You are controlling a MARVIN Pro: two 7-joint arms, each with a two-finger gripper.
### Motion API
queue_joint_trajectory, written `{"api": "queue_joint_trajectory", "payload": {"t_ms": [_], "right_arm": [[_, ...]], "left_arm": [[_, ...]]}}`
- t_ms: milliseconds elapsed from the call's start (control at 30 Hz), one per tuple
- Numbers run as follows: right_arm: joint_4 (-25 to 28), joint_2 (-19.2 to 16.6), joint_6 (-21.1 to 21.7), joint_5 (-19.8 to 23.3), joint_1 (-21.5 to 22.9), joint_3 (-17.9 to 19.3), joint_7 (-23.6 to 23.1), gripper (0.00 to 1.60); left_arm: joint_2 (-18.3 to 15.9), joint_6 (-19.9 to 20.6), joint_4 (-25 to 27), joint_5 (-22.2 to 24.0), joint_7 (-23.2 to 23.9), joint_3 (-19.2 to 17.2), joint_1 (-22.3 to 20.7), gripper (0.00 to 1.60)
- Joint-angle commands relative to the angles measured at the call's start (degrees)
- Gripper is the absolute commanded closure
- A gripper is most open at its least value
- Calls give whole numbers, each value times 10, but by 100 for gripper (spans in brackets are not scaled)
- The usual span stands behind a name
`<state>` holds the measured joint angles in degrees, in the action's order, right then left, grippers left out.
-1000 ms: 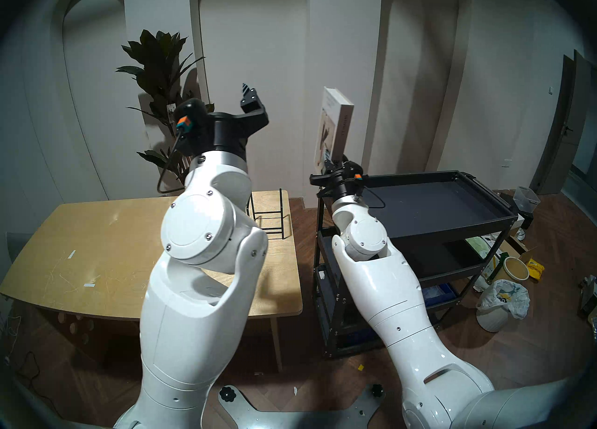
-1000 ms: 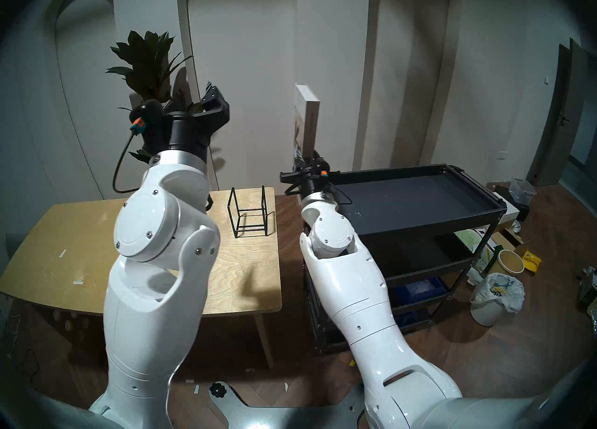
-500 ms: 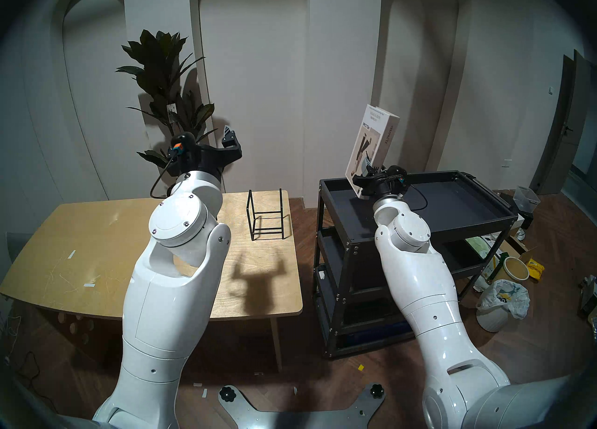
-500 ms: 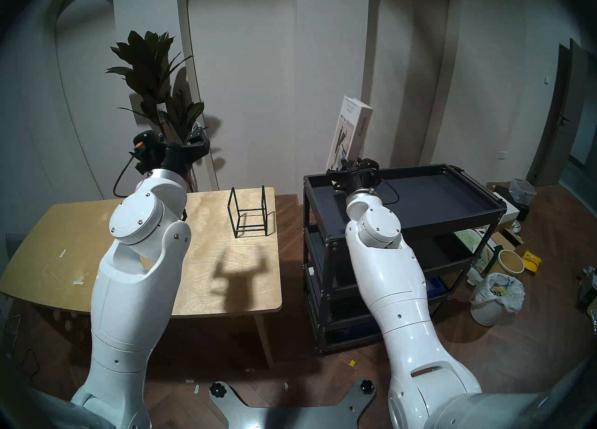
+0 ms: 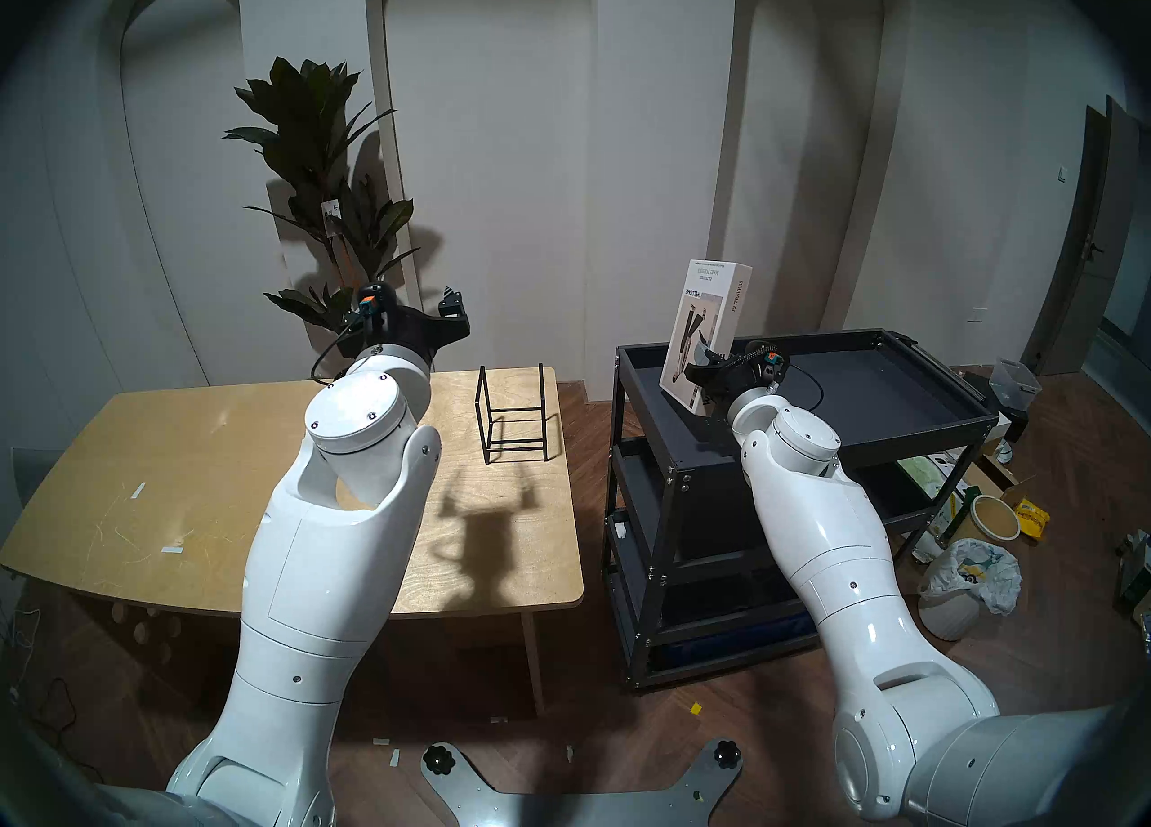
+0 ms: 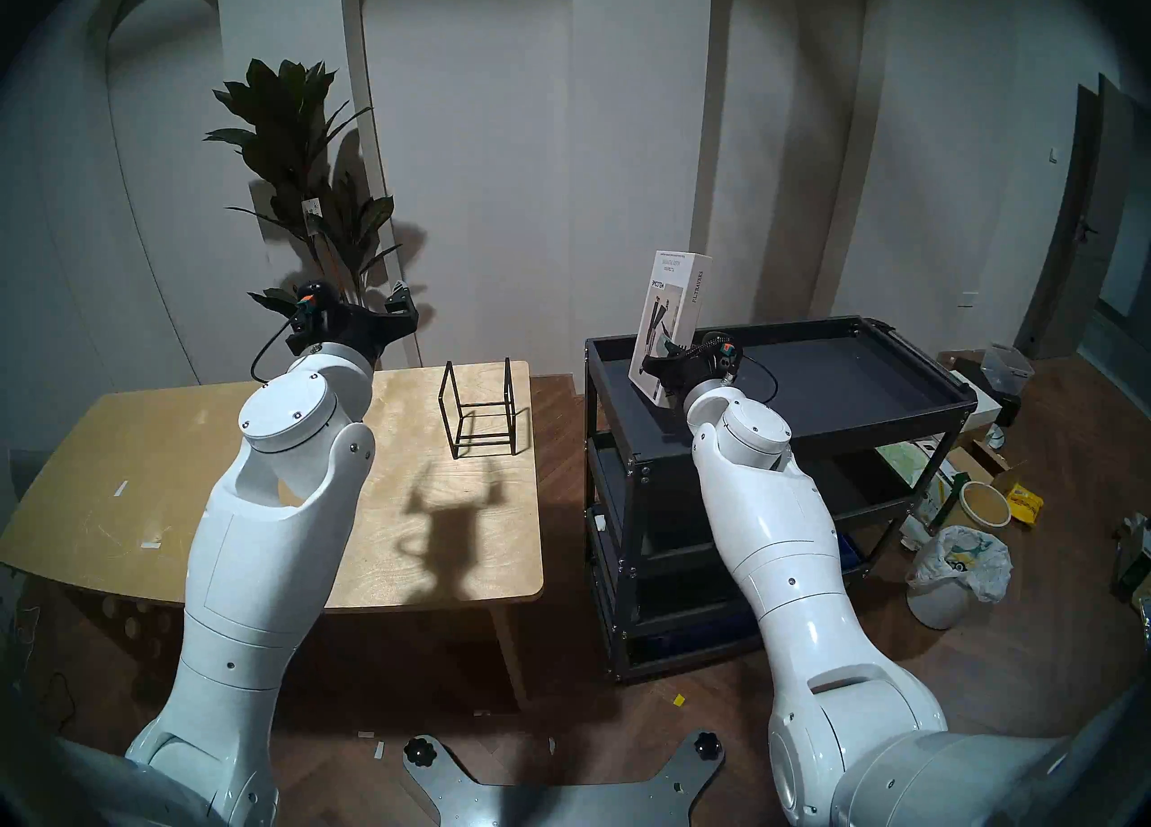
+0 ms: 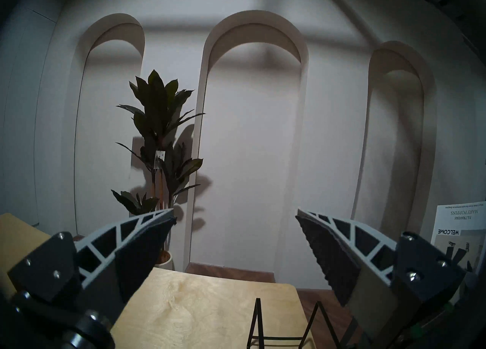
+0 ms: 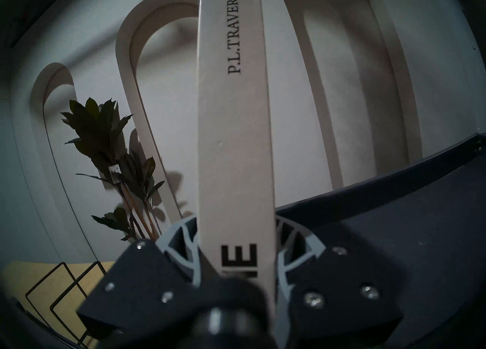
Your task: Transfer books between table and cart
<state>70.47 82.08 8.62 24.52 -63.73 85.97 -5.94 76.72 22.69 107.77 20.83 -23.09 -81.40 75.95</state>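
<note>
A thick white book (image 5: 707, 321) (image 6: 669, 315) stands almost upright, upside down, over the front-left part of the black cart's (image 5: 872, 336) top shelf. My right gripper (image 5: 702, 366) (image 8: 236, 225) is shut on the book's lower end, and its spine (image 8: 234, 130) runs up between the fingers. Whether the book's bottom corner touches the shelf I cannot tell. My left gripper (image 5: 414, 308) (image 7: 235, 214) hangs open and empty above the back of the plywood table (image 5: 187, 464). The book's cover (image 7: 462, 225) shows at the right edge of the left wrist view.
A black wire rack (image 5: 514, 414) stands at the table's back right corner, near the cart. A tall potted plant (image 5: 324, 184) stands behind the table. On the floor right of the cart are a bag-lined white bucket (image 5: 962, 583), boxes and a round tub (image 5: 995, 517).
The right arm has carried the book right and down, from above the gap between table and cart to over the cart's top shelf. The left arm has dropped and drawn back left, still open.
</note>
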Motion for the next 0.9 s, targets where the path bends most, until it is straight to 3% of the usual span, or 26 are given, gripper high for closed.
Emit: {"api": "queue_joint_trajectory", "payload": {"t_ms": [0,467,867], "right_arm": [[9,-14,49,1,48,-2,-4,160],[-4,-55,89,-30,42,-38,-48,160],[17,-87,50,-39,-13,-46,-97,160]], "left_arm": [[-2,19,0,13,10,-8,-32,0],[-4,52,-13,31,10,-16,-40,0],[-2,54,-11,27,6,-10,-32,0]]}}
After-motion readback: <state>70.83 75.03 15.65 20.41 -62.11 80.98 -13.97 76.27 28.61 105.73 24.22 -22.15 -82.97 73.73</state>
